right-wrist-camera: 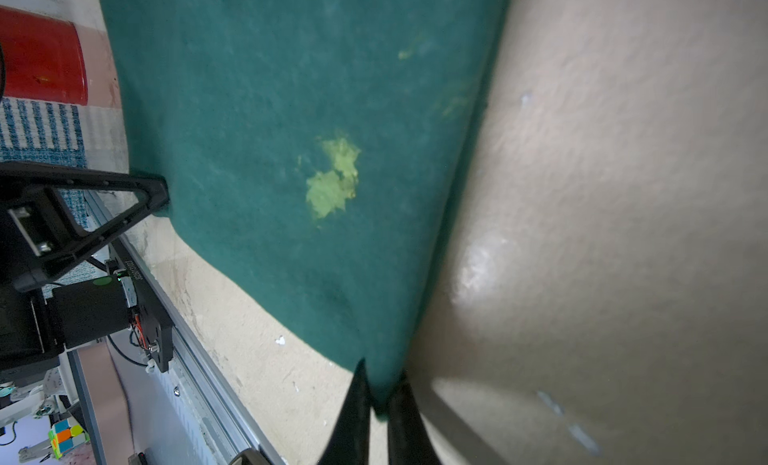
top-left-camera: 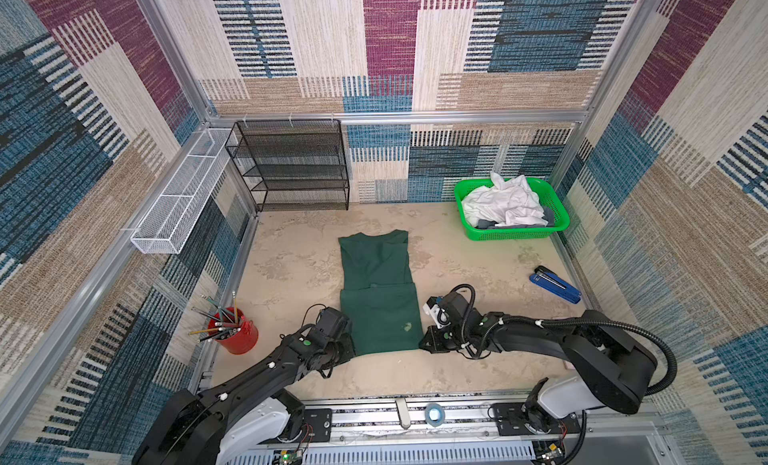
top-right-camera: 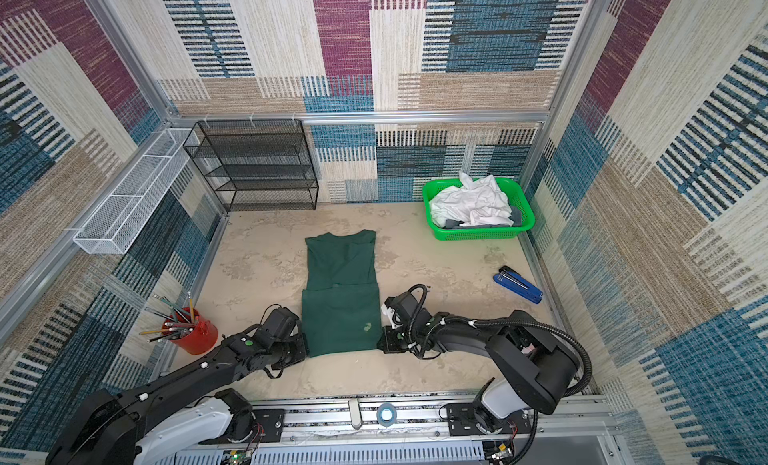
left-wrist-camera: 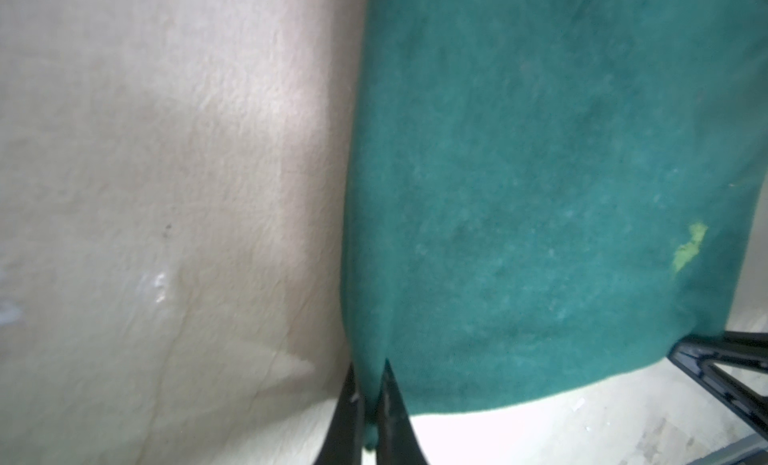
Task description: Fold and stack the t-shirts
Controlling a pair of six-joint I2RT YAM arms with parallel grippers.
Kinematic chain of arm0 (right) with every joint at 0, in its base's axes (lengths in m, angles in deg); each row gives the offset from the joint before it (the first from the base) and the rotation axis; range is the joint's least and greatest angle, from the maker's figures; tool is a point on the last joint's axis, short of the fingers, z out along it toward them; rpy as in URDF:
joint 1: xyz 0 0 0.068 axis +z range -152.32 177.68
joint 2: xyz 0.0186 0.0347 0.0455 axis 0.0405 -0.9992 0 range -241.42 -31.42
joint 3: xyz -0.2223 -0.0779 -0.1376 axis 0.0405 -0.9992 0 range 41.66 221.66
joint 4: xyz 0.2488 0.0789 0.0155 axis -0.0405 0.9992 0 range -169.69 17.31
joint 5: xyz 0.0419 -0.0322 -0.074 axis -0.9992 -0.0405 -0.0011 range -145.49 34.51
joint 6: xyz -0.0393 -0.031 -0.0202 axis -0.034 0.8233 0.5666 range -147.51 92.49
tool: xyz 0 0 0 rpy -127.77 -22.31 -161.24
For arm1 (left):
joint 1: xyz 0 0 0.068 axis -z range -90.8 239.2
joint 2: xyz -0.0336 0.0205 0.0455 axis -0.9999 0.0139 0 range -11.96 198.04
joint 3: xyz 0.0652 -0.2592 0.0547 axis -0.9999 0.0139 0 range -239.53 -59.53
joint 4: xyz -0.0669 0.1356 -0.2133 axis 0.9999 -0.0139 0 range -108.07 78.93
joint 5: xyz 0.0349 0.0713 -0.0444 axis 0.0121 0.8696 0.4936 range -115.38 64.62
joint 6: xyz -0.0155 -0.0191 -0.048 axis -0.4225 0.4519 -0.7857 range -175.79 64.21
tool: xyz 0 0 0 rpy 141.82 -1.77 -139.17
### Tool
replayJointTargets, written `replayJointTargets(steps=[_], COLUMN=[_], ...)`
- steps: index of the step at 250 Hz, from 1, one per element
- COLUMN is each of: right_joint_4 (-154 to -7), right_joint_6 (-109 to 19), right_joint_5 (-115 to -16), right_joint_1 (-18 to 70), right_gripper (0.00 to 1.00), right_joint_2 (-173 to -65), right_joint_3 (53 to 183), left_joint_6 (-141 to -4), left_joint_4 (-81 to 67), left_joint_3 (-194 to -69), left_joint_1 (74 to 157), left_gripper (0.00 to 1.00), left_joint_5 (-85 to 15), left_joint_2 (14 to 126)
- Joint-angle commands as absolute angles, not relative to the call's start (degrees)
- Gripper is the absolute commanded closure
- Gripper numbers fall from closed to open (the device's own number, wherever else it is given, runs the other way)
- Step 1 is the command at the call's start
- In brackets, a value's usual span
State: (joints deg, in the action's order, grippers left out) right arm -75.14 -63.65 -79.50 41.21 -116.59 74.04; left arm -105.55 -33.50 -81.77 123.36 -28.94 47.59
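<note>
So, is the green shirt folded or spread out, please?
Partly folded: the shirt is a narrow strip, its near part doubled over.

We see the dark green t-shirt (top-left-camera: 376,284) lying flat in the middle of the table (top-left-camera: 291,276). It is folded into a narrow strip, collar toward the far edge, with a layer edge crossing it midway and a pale yellow-green stain (top-left-camera: 407,326) near its near right corner. The white t-shirts (top-left-camera: 505,203) lie crumpled over grey fabric (top-left-camera: 486,224) in the basket (top-left-camera: 511,235) at the far right corner.
</note>
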Motion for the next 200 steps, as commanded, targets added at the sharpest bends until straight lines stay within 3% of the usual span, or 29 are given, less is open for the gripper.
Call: replayJointTargets(steps=[1,13,58,200], right_joint_4=[-74.05,-74.17,-73.89,-67.33], right_joint_6=[-63.30,-63.02,-61.85,-60.54], right_joint_5=[-79.07,-79.20,-79.71,-78.21], right_joint_1=[41.25,41.27,41.24,41.27], right_gripper=[0.94,1.00,1.00,1.00], right_joint_2=[-116.40,-116.21,-114.41,-103.71], right_joint_3=[74.40,74.31,74.44,75.74], left_joint_6=[-105.40,-105.37,-104.38,-100.85], left_joint_4=[-39.14,-39.45,-40.15,-49.76], left_joint_3=[-81.46,-81.65,-82.33,-87.57], left_joint_1=[123.39,123.39,123.39,123.57], left_gripper=[0.95,0.96,1.00,1.00], left_joint_5=[-30.76,-30.99,-32.80,-34.90], left_joint_2=[47.50,47.21,45.23,37.52])
